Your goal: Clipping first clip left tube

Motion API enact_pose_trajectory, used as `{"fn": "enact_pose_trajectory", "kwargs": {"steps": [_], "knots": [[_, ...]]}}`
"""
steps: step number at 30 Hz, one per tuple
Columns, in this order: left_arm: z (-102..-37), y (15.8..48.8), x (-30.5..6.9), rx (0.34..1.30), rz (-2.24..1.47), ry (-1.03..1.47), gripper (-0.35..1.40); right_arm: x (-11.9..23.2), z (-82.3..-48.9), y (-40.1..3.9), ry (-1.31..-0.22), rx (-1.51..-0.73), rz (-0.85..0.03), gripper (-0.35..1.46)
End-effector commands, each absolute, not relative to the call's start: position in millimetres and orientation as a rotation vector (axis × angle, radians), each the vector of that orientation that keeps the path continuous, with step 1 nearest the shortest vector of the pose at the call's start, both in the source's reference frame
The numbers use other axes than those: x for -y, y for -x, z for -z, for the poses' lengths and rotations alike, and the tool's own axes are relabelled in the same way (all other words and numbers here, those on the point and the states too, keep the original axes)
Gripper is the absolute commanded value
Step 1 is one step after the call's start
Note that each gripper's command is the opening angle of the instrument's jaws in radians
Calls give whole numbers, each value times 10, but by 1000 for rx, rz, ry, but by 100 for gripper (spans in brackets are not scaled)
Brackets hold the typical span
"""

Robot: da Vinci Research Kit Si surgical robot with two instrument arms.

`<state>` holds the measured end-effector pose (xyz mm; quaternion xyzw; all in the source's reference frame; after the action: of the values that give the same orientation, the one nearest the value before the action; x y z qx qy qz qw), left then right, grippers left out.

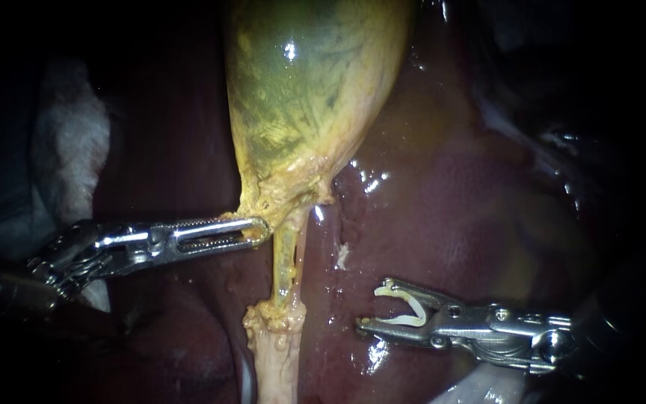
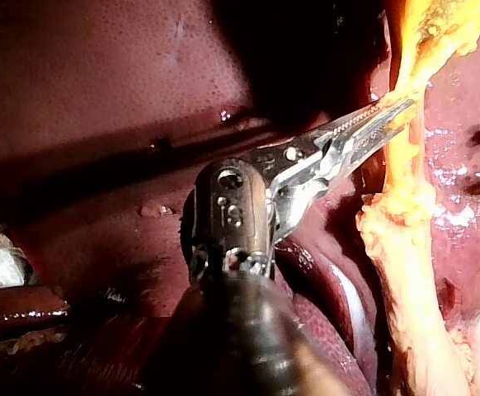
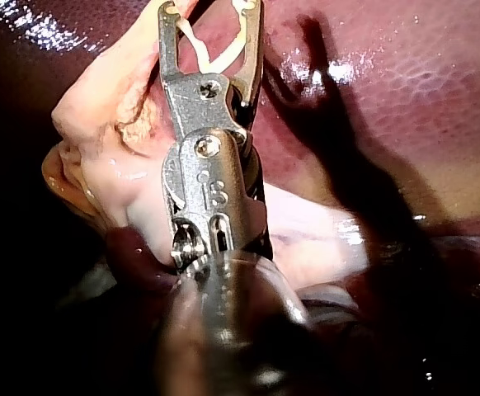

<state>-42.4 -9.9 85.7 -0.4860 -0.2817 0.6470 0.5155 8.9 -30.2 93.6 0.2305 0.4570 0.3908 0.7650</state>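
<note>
Endoscope view: no clip sits on any tube yet, so the clipping itself is still ahead of you. The preparation looks finished, though.

Your left instrument (image 1: 259, 230), the long slotted steel jaws coming in from the left edge, has its jaws clenched on the ragged lower neck of the yellow-green, glossy, pear-shaped gallbladder (image 1: 300, 90) at centre frame. The left wrist view agrees: the serrated jaws of that instrument (image 2: 398, 109) pinch a strip of yellow tissue at their very tip.

Below that grip, two thin strands run down to a pale, knobbly stump of tissue (image 1: 277, 352) at the bottom centre. The left tube (image 1: 284, 258) is the yellowish-green, stretched strand on the left of the pair. It is bare along its whole visible run.

Your right instrument (image 1: 371, 304), a short steel clip applier entering from the lower right, stands spread wide and cradles the white, V-shaped plastic clip (image 1: 405, 307) between both jaws. The clip's mouth faces left towards the tubes.

It hangs over the dark red, wet liver (image 1: 450, 224), well apart from the left tube and a little lower than the tube's middle. The thinner right strand lies between the clip and your target.

In the right wrist view the clip (image 3: 192, 45) sits seated between the jaws of the right instrument (image 3: 211, 12), with pale tissue beside them and nothing inside the clip's opening.

What I judge is left: carry the clip across, get the left tube alone into its mouth, then close.
</note>
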Motion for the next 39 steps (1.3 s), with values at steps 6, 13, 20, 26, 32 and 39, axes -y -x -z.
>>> {"fn": "enact_pose_trajectory", "kwargs": {"steps": [6,13,20,26,32,39], "knots": [[-856,423,98,677,-1554,1168,-35,302,-936,-89,-501,-993,-849,54],[-849,420,96,678,-1562,1173,-35,302,-936,-89,-501,-993,-849,54],[-814,419,83,694,-1560,1163,-35,302,-936,-94,-500,-993,-851,54],[-785,415,73,710,-1571,1143,-35,302,-935,-99,-498,-992,-853,54],[-765,403,65,731,-1589,1102,-35,303,-933,-106,-497,-989,-856,55],[-752,387,60,737,-1622,1041,-35,304,-928,-114,-496,-988,-859,56]]}}
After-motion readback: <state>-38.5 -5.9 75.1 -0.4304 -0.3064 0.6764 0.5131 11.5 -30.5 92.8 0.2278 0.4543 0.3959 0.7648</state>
